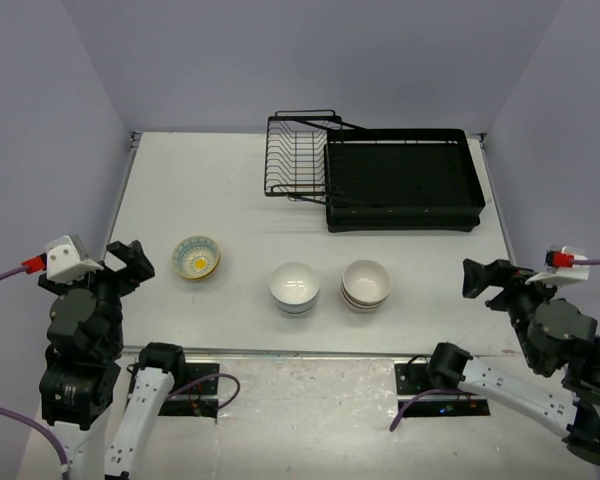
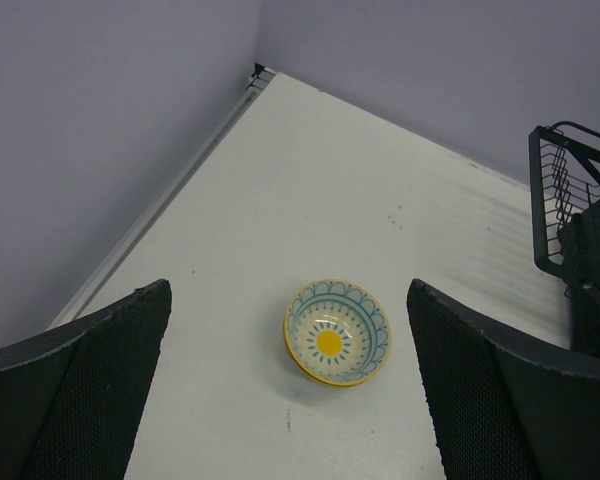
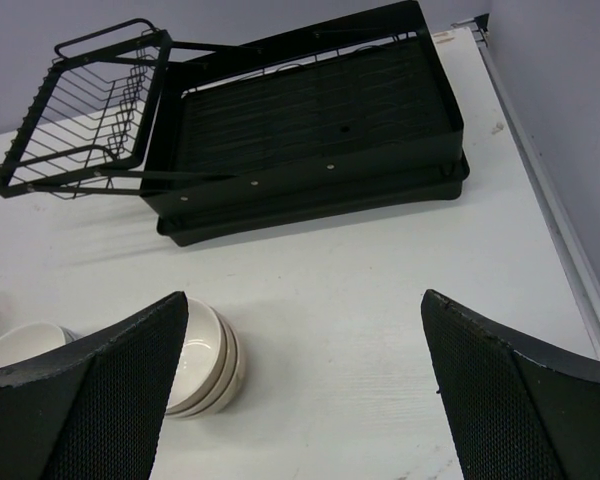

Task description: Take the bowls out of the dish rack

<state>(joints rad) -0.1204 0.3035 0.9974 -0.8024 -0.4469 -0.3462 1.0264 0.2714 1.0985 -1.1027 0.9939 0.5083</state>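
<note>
Lying beyond left claw (image 2: 288,286) (apart): bowl (image 2: 336,332)

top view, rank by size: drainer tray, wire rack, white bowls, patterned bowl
1. drainer tray
2. wire rack
3. white bowls and patterned bowl: they look nearly alike, so not ranked

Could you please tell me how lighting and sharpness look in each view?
Top external: even, soft light, only faint shadows beside the bowls. Left wrist: the patterned bowl is sharp, with a soft shadow. Right wrist: the dish rack looks tilted and throws a diffuse shadow.
</note>
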